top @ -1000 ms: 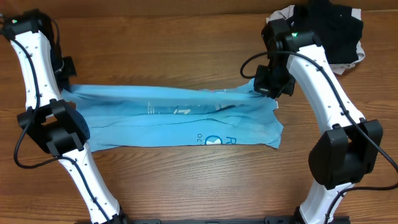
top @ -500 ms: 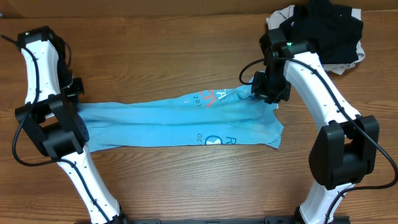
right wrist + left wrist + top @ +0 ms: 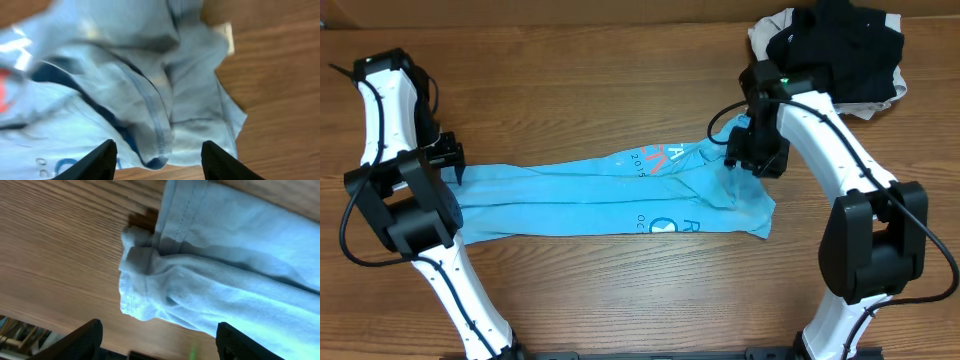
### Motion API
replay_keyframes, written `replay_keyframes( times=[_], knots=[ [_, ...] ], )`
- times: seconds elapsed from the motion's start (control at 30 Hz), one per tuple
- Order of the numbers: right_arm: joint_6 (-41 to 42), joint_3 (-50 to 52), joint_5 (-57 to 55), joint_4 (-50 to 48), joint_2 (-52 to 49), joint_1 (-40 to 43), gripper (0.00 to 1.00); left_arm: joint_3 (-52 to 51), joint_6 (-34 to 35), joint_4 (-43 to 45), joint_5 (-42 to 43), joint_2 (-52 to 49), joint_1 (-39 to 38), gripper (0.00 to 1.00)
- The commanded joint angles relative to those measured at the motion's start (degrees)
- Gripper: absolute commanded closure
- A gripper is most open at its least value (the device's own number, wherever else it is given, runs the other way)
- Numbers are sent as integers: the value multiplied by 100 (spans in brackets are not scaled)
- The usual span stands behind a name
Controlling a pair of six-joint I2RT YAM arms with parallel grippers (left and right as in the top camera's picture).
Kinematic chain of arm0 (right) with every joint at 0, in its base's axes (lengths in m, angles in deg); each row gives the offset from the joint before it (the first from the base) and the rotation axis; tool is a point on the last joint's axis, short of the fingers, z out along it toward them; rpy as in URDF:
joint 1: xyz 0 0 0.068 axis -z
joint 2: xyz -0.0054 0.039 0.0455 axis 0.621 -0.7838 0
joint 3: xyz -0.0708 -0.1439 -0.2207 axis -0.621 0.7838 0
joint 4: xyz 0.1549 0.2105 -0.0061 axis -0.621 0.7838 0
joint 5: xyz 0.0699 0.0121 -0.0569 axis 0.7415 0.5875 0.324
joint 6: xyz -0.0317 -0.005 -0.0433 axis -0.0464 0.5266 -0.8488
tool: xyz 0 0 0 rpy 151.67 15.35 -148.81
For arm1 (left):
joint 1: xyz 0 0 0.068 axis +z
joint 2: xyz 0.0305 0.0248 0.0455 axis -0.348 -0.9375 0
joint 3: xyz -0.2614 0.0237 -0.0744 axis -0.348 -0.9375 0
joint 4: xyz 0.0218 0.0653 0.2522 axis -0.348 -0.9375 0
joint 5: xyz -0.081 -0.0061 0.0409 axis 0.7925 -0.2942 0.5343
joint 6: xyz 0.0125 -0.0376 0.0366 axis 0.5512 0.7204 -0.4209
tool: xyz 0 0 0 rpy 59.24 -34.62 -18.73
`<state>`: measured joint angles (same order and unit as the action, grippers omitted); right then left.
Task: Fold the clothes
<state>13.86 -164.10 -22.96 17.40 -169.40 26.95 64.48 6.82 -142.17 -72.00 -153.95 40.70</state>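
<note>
The clothes (image 3: 590, 195), a sky-blue T-shirt, lie as a long narrow band across the middle of the wooden table (image 3: 620, 90). White and red-orange lettering shows near its right end. My left gripper (image 3: 450, 160) hovers at the band's left end, open and holding nothing. In the left wrist view the bunched hem of the clothes (image 3: 150, 275) lies on the wood ahead of the open left gripper (image 3: 159, 330). My right gripper (image 3: 745, 152) hangs over the band's right end, also open. In the right wrist view the rumpled clothes (image 3: 115, 85) lie under the open right gripper (image 3: 159, 150).
A black garment (image 3: 845, 45) is piled at the back right corner on top of a cream one (image 3: 770, 25). Both arm bases stand at the front edge.
Both grippers have opened and let go of the shirt's upper edge. The lifted layer has dropped flat, showing the lettering. The left gripper moved slightly toward the front.
</note>
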Motion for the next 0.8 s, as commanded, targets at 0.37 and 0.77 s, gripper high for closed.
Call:
replay_keyframes(
  times=[0.37, 0.77],
  knots=[
    [-813, -815, 326, -942, 39, 70, 30, 1023, -26, 1506, 1491, 2122, -13, 20],
    [-815, -811, 66, -1558, -927, 216, 32, 861, -28, 1449, 1464, 2070, -13, 21]
  ],
)
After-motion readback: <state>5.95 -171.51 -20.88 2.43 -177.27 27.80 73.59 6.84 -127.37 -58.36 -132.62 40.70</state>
